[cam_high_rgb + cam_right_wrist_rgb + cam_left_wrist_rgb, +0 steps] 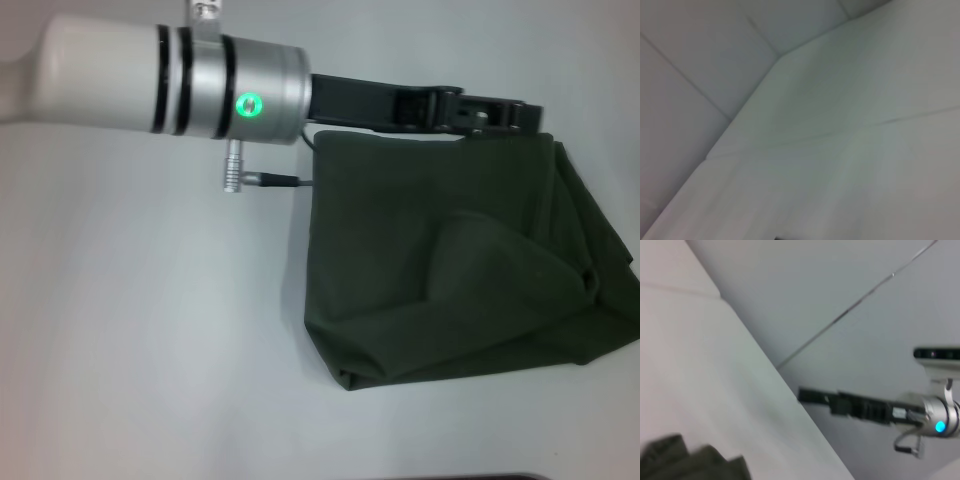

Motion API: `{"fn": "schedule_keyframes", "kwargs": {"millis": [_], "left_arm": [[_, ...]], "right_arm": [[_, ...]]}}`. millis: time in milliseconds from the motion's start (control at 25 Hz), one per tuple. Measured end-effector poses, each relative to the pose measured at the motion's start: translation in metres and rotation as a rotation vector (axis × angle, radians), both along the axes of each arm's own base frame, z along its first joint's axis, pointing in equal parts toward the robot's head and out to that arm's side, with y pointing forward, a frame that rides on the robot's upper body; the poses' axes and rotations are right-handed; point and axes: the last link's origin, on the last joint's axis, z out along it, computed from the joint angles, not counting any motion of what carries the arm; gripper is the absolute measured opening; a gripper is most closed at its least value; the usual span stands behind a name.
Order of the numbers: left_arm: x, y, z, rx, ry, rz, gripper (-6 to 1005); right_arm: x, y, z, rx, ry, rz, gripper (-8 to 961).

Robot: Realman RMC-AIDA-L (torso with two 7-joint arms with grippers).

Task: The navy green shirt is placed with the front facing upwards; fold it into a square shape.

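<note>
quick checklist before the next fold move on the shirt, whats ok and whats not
1. Shirt on the table: ok, it lies bunched and partly folded.
2. Square shape reached: not ok, edges are uneven and a loose ridge runs across the middle.
3. Left gripper placement: ok, it is at the shirt's far edge.
4. Left gripper's hold on the cloth: cannot tell.
5. Right gripper position: away from the shirt.
6. Front with lettering visible: not ok, only plain green cloth shows.
</note>
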Motion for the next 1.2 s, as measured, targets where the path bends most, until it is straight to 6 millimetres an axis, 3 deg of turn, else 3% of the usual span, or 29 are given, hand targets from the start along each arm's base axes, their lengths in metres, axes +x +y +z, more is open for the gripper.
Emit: {"fn": "schedule_keyframes", "kwargs": {"millis": [520,960,1200], "left_arm": [[-0.058,0.012,0.04,0.272,-0.051,-0.009,889],[-0.077,0.014,0.051,0.389,-0.033,-0.066,880],[-0.082,0.017,0.054,0.417,-0.033,-0.057,877]], "right_arm": [[0.007,-0.022,-0.006,-0.166,0.065,-0.13,922],[0.006,-0.02,-0.049,-0.269,0.116,-0.226,922],[0.014,-0.026,-0.053,-0.276,0.114,-0.27,922]]}}
